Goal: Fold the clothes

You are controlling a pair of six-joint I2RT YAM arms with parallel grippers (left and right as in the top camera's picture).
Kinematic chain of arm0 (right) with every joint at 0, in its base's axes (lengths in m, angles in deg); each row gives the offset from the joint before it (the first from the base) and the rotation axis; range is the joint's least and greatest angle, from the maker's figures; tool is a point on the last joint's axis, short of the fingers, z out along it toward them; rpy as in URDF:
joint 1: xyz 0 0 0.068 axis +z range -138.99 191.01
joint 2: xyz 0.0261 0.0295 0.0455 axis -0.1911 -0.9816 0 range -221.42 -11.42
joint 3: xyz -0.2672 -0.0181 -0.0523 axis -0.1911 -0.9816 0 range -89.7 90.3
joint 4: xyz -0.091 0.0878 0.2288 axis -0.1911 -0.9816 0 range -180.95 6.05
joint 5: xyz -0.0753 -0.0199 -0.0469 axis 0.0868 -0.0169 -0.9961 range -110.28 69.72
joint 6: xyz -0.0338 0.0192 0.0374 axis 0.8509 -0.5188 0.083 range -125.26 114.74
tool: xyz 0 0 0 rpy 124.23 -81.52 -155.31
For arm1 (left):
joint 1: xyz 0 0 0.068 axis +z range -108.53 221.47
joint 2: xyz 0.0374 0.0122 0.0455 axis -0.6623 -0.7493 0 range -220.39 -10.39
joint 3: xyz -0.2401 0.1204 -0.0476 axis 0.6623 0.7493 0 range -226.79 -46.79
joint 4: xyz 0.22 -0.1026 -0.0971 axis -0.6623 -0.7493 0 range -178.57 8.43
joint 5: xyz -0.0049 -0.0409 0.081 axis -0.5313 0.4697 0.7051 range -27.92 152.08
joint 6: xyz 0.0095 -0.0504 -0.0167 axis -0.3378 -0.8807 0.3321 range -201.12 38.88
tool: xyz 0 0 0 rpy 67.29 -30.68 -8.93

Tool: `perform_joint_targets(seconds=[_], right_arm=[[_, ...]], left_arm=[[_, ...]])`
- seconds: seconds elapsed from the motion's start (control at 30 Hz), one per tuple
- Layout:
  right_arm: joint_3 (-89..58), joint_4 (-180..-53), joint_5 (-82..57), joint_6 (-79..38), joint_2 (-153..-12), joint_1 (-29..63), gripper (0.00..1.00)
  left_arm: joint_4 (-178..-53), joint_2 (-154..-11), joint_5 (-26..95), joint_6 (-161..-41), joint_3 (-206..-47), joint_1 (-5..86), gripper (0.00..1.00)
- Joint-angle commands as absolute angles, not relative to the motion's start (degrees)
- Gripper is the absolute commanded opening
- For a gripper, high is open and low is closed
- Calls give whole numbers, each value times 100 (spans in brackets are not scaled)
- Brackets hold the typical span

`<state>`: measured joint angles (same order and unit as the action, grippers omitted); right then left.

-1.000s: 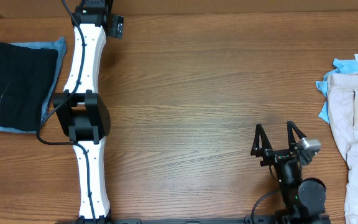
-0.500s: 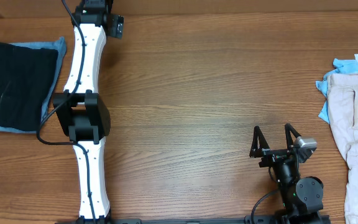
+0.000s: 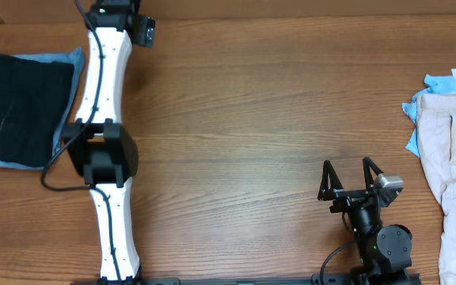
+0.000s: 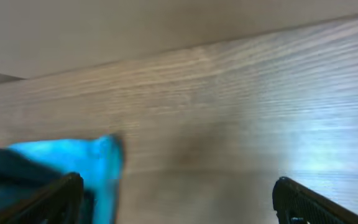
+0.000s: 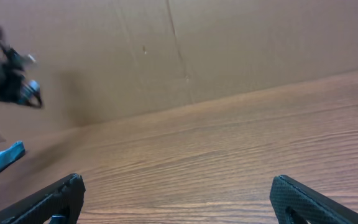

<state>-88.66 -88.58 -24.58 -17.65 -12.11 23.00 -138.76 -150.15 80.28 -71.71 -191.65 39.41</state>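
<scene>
Wooden tabletop (image 3: 252, 119) carries dark folded clothes (image 3: 18, 99) at left, beige clothes (image 3: 450, 158) at right; left pincer (image 4: 178, 183) and right pincer (image 3: 347, 168) both stand released, fingers wide apart.

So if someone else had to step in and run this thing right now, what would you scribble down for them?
Left fingers: open, empty, reaching to the far edge of the table, near the left stack.
Right fingers: open, empty, over the table right of centre, well short of the right pile.
Left edge: black garment lies flat and squared on a blue cloth; it looks folded.
Right edge: beige trousers lie rumpled over a second blue cloth; not folded.
Left to do: probably pull the beige trousers to the middle and fold them.
</scene>
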Motion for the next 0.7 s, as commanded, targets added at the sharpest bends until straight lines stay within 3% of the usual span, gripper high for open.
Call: perform_joint_targets(seconds=[0.0, 0.37, 0.67], right_arm=[[-8925, -8832, -2425, -1745, -1161, 2278, 100], [-8925, -8832, -2427, -1743, -1161, 2278, 100], [-8925, -8834, -2425, -1743, -1161, 2278, 100]], left_arm=[[-13865, -12965, 7986, -7215, -19318, 3770, 100], [-13876, -8314, 7988, -7215, -19316, 3690, 100], [-13876, -6253, 8030, -7215, -18802, 3690, 100]])
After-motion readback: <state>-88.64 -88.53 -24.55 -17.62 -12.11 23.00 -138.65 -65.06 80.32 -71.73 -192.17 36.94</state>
